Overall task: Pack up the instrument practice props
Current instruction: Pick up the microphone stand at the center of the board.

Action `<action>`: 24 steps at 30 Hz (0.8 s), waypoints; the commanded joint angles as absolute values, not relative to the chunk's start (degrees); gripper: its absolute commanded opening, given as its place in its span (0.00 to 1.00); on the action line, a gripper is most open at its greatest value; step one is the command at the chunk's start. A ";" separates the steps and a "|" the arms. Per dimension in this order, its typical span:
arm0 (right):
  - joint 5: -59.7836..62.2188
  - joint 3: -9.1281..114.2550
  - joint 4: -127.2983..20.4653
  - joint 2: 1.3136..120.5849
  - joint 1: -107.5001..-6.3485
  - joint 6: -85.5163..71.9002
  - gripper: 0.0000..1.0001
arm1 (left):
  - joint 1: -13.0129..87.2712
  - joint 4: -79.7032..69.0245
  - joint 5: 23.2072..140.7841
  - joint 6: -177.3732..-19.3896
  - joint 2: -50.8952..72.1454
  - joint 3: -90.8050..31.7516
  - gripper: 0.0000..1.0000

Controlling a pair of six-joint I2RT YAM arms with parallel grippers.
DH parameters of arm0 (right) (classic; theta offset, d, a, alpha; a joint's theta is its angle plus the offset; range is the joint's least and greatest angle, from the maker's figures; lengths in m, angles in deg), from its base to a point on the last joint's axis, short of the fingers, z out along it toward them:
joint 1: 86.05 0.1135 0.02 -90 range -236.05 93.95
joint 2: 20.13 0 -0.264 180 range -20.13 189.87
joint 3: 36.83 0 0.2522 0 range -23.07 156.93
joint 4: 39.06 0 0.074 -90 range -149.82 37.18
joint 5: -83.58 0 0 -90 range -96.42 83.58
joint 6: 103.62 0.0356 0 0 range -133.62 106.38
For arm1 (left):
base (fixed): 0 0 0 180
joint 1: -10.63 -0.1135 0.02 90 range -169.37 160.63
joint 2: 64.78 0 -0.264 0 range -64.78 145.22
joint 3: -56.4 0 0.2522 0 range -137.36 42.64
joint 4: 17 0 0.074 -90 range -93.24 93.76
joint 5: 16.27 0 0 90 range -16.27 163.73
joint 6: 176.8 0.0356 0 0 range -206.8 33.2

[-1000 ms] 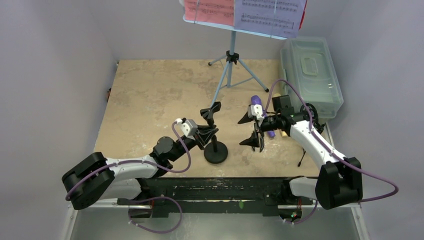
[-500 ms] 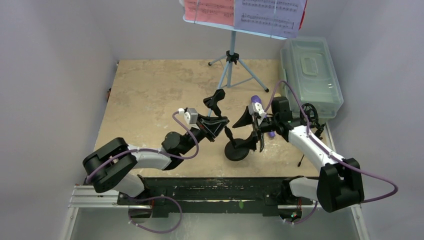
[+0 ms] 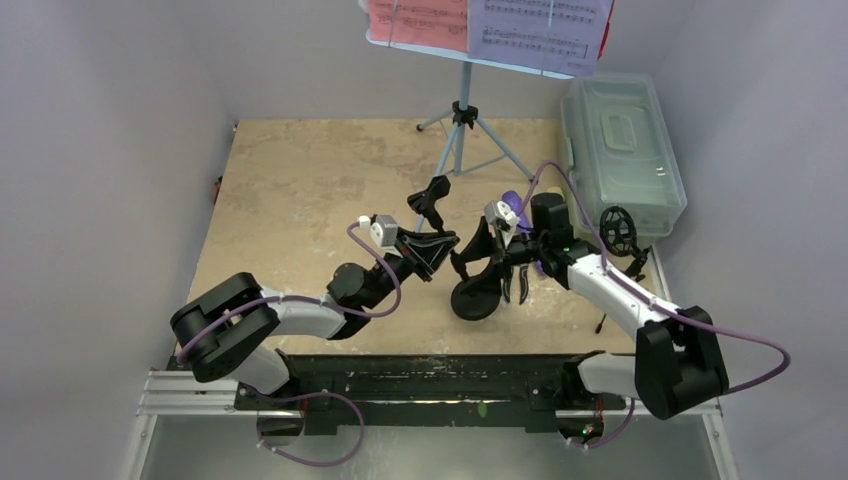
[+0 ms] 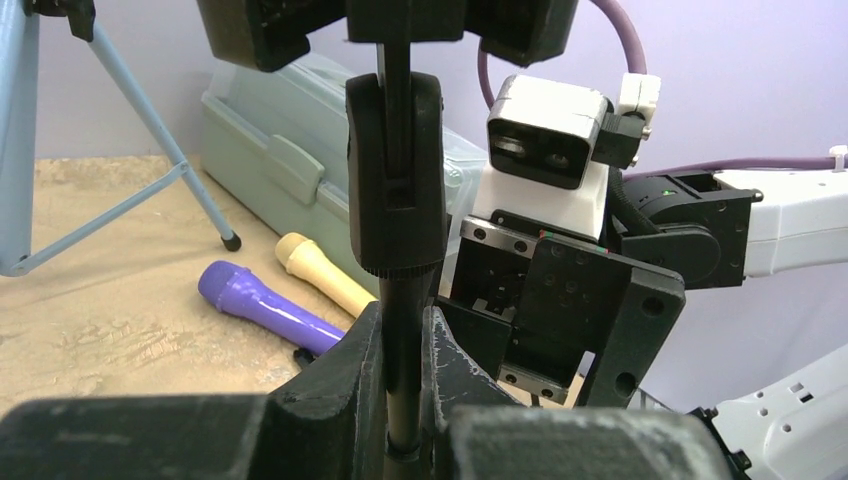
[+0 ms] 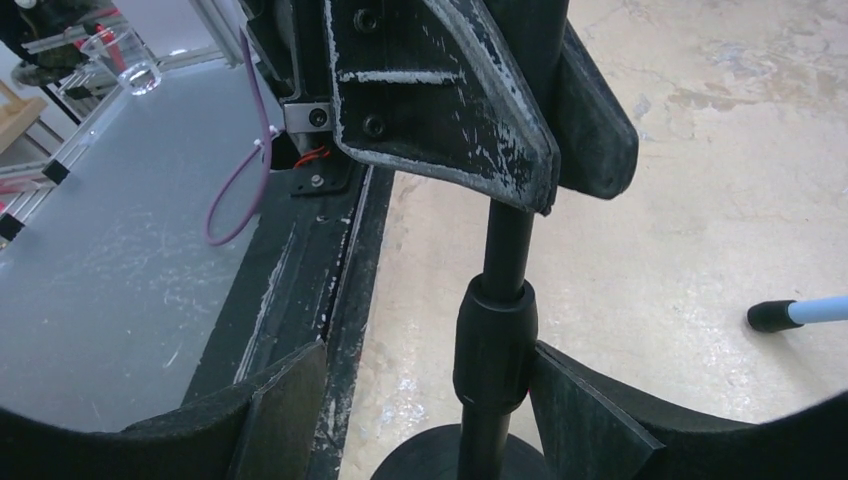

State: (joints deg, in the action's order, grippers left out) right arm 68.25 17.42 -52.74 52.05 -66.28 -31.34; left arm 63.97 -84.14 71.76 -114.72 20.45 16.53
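Nearest you, your left gripper (image 4: 403, 335) is clamped tight on the shaft of the round-base pole (image 3: 474, 298). The pole is tilted, with its disc base on the near side and its clip end farther off. Your right gripper (image 5: 428, 365) straddles the same pole just above the base, with its jaws apart and a gap on one side, so it has no grip. Just beyond the pole, to its right, the purple microphone (image 4: 262, 303) and cream microphone (image 4: 318, 275) lie side by side on the table (image 3: 300, 190). Farther behind the pole stands the light-blue music desk (image 3: 463, 85), carrying the red page (image 3: 415, 20) and light-purple page (image 3: 540, 25). The plastic box (image 3: 620, 140) sits far right of the pole.
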 commanded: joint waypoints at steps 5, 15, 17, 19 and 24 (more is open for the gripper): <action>68.41 18.91 -52.37 54.97 -65.92 -31.56 0.76 | 64.16 -105.15 69.96 -115.72 17.79 14.13 0.00; 69.70 21.90 -60.54 56.00 -64.96 -39.77 0.30 | 64.16 -105.10 69.29 -114.69 15.31 15.58 0.00; 70.47 22.52 -61.21 55.22 -64.91 -40.13 0.13 | 64.16 -105.10 68.64 -115.42 15.24 16.16 0.00; 71.20 22.59 -61.30 54.28 -64.94 -40.44 0.01 | 64.16 -105.14 67.86 -115.88 14.97 17.20 0.00; 70.50 23.77 -64.50 52.17 -64.92 -42.71 0.00 | 64.16 -105.15 64.25 -119.57 13.34 21.21 0.43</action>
State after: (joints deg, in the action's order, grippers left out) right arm 67.73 20.22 -61.51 55.37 -65.15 -39.88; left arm 64.61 -86.35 69.42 -116.32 16.03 18.20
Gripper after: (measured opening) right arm 0.162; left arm 0.234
